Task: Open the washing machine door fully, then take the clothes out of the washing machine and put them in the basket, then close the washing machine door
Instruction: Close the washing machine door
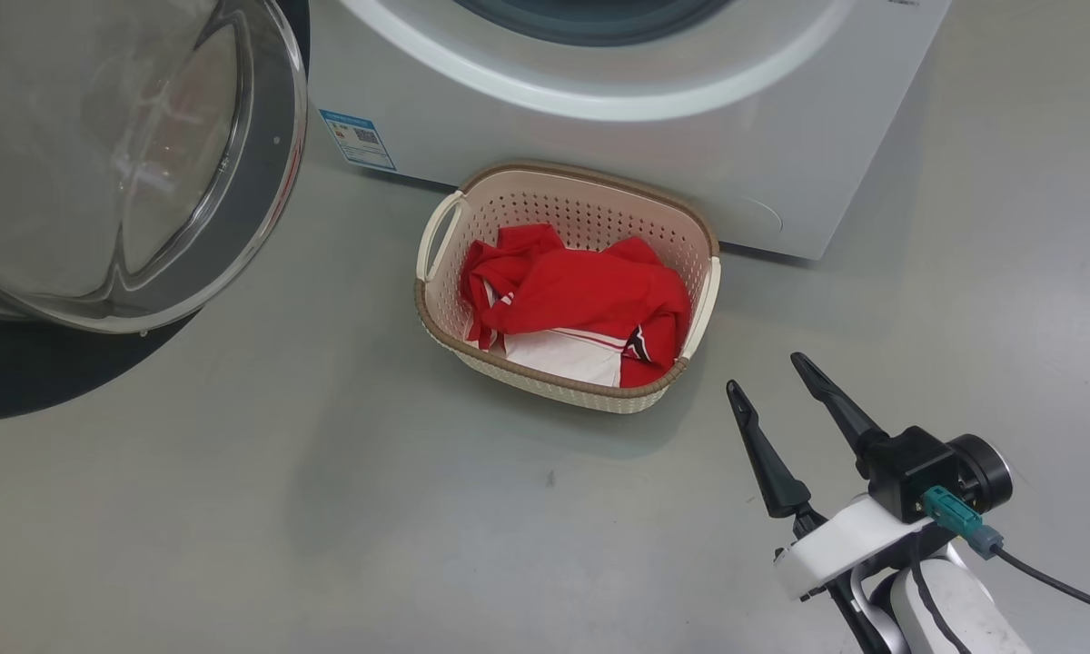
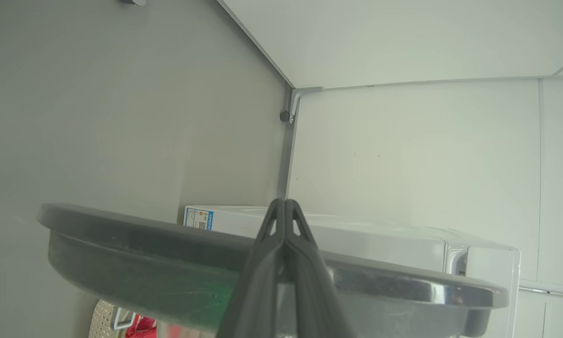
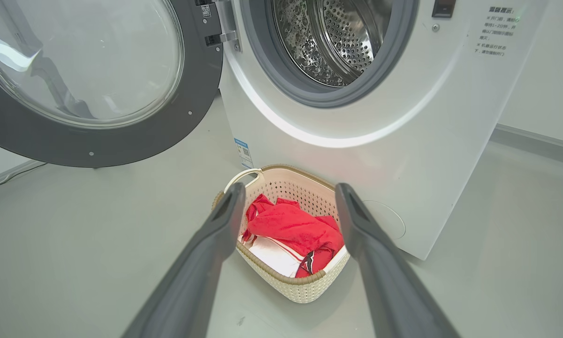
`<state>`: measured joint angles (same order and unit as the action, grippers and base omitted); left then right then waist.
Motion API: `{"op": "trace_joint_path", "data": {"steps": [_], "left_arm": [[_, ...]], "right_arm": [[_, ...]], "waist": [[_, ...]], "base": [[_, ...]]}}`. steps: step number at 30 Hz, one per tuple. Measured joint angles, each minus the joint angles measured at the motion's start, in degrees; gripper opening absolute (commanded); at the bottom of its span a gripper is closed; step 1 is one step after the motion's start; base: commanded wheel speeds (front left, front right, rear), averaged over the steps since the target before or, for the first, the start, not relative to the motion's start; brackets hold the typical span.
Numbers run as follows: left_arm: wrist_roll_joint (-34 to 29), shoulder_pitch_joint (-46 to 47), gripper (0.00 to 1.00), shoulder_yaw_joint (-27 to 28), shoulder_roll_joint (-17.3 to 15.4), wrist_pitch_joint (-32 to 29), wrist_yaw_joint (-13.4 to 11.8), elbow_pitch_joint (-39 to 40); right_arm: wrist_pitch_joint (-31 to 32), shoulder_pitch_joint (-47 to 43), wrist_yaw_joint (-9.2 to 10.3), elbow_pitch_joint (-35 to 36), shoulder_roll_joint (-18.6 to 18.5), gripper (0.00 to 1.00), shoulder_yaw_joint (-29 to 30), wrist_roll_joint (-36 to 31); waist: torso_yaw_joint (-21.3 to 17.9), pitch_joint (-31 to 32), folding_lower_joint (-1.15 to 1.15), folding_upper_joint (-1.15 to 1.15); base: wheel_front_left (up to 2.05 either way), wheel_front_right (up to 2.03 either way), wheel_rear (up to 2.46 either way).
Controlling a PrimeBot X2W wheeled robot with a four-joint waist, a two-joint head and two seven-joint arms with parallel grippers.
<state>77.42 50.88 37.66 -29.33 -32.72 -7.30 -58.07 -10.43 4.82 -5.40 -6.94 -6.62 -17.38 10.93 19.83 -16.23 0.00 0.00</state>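
**Grey floor, bare drum: only the door is left to do**

On the pale grey floor (image 1: 327, 527), between white walls, the washing machine (image 1: 599, 154) stands with its steel drum (image 3: 338, 37) showing nothing red inside. The clothes (image 1: 581, 291) lie heaped in the basket (image 1: 563, 171), which sits on the floor right against the foot of the machine's front, below the mouth. The washing machine door (image 3: 122, 141) hangs swung wide to the left.

The left gripper (image 2: 285, 204), fingers pressed together and holding nothing, crosses the door's dark rim in its wrist view; I cannot tell whether it touches. The right gripper (image 1: 766, 372) hovers empty with jaws spread, near the basket's right front corner.

Closing looks like the step in hand. The shut fingers should push on the outer face near the edge farthest from the hinge and follow the door's arc rather than a straight line. The right arm should stay out of the sweep. A firm last press should make the latch catch.
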Motion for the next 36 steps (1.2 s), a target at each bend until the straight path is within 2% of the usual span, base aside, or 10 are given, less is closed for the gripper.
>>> {"op": "trace_joint_path", "data": {"steps": [19,36], "left_arm": [[-0.77,-0.34,0.0,-2.61,0.13,-8.32,0.64,-0.13],[2.02,-5.18,0.0,-2.99,3.68,-17.24,6.23,1.04]], "right_arm": [[-0.59,0.03,0.01,-1.04,0.12,1.0,0.04,0.12],[-1.11,0.02,0.01,-1.8,0.43,1.0,-0.21,0.56]], "waist": [[0.48,1.33,0.0,0.0],[1.5,3.08,0.0,0.0]], "base": [[0.0,0.0,0.0],[0.0,0.0,0.0]]}}
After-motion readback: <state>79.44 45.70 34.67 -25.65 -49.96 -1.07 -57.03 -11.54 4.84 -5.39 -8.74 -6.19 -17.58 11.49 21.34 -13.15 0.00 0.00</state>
